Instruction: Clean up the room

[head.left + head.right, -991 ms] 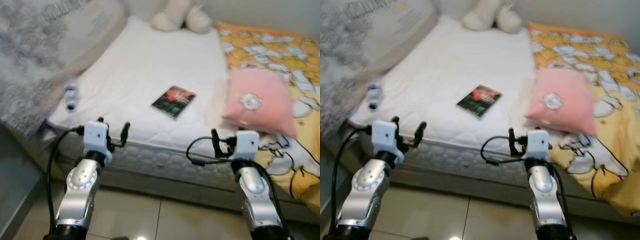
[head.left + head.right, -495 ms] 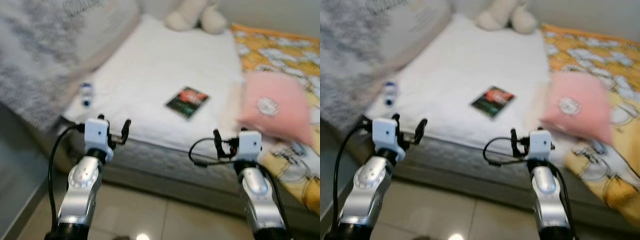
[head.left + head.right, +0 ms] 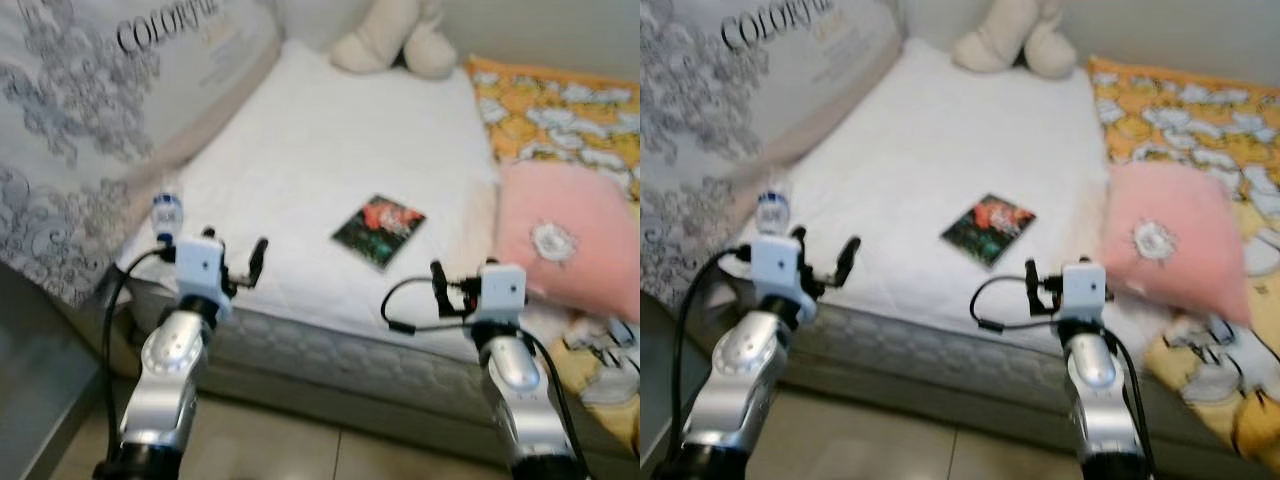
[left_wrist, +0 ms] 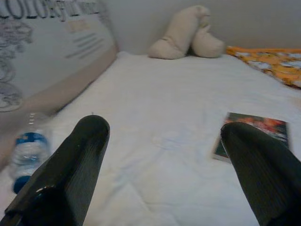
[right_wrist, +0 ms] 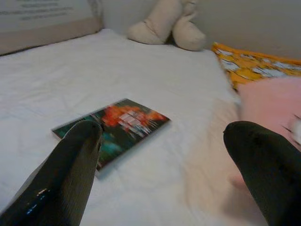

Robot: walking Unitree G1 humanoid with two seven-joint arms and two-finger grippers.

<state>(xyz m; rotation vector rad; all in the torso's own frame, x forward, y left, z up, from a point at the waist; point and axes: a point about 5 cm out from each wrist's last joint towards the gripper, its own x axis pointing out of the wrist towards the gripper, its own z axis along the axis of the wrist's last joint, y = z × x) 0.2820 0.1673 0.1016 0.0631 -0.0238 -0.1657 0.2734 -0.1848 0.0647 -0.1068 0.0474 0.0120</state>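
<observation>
A colourful book (image 3: 379, 230) lies flat near the middle of the white mattress (image 3: 330, 140). A small water bottle (image 3: 166, 215) with a blue label lies at the mattress's near left corner. A pink pillow (image 3: 565, 240) rests on the right side of the bed. My left gripper (image 3: 232, 258) hovers open in front of the bed edge, just right of the bottle. My right gripper (image 3: 462, 286) is open too, held before the edge between the book and the pillow. Through the right wrist view the book (image 5: 113, 129) sits close ahead of the fingers (image 5: 77, 165).
A beige plush toy (image 3: 392, 40) sits at the head of the bed. A yellow patterned blanket (image 3: 560, 110) covers the right side. A large grey printed cushion (image 3: 90, 130) leans along the left. The tiled floor (image 3: 300, 450) lies below the bed edge.
The whole picture has shifted and sharpened as the camera moved; the bed now sits nearer and the bottle closer to my left gripper. Both arms have shifted a little.
</observation>
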